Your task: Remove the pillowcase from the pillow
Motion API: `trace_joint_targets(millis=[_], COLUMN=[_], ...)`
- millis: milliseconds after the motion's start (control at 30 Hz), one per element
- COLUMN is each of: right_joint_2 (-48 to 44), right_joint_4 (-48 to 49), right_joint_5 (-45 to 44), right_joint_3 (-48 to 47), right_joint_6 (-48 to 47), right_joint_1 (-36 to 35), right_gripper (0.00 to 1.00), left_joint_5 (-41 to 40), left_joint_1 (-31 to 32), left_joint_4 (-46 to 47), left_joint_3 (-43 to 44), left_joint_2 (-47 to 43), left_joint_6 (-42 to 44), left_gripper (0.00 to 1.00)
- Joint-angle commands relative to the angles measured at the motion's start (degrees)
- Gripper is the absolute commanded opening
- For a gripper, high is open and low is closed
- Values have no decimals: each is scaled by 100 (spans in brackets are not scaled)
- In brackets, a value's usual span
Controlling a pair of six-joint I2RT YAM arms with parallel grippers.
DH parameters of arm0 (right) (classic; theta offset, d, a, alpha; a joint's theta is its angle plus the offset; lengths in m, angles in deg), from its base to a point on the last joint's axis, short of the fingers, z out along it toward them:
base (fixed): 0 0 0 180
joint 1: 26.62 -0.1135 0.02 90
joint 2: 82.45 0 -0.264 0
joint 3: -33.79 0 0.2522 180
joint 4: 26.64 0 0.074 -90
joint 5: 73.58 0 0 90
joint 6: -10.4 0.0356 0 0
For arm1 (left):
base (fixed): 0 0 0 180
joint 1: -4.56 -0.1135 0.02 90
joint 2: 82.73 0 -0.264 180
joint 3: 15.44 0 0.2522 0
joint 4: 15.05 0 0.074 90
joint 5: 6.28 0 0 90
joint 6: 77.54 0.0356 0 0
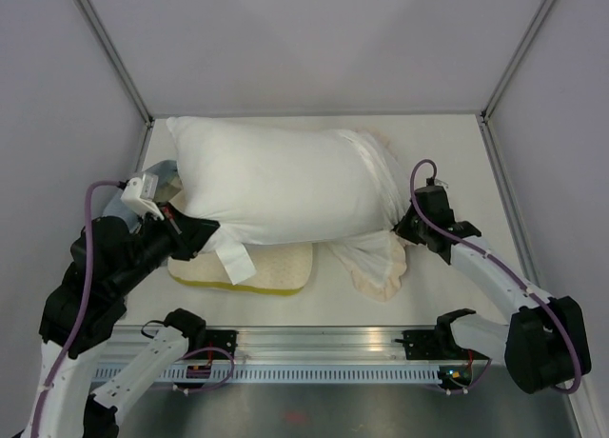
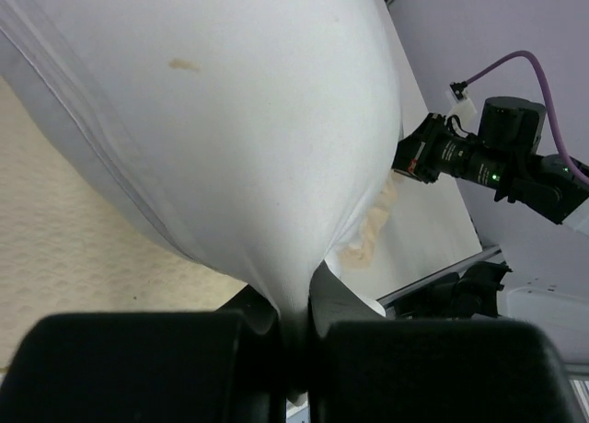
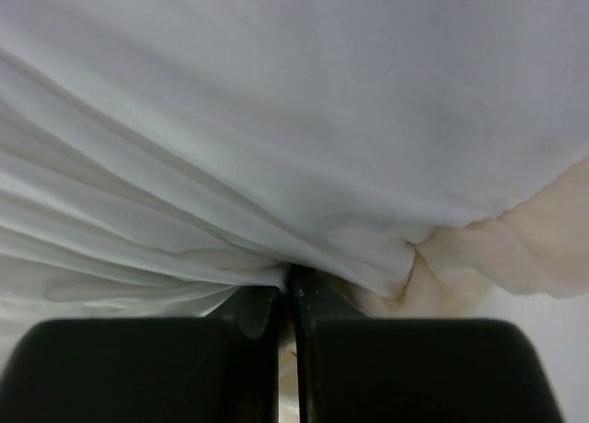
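The big white pillow is held up over the middle of the table, its left end lifted clear of another pillow. My left gripper is shut on the pillow's near left corner; the left wrist view shows white pillow cloth pinched between my jaws. The pillowcase is bunched at the pillow's right end with its cream side and ruffled frill showing; its dark grey face is hidden. My right gripper is shut on gathered pale pillowcase folds there, right beside the cream frill. The frill also shows in the left wrist view.
A flatter cream-yellow pillow lies under the white pillow's near edge, also seen in the left wrist view. A pale blue-grey cloth sits at the far left behind my left wrist. A metal rail runs along the near edge. Grey walls enclose the table.
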Motion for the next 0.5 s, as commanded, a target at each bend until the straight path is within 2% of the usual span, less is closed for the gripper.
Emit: trace_joint_targets(millis=[0,267,467], right_joint_2=[349,534,420], right_joint_4=[60,52,-79], right_joint_5=[-1138,-1296,-1445], right_joint_3=[-56,-82,-257], right_joint_6=[11,28,-7], right_joint_1=[151,449,678], right_gripper=[0,0,0], left_joint_5=[-1112,-1428,-1288], left_joint_1=[-69,-69,-60], left_joint_4=[405,9,-27], left_joint_3=[716,821,980], left_joint_2=[-528,-765,-765], left_joint_6=[454,525,516], left_gripper=[2,2,2])
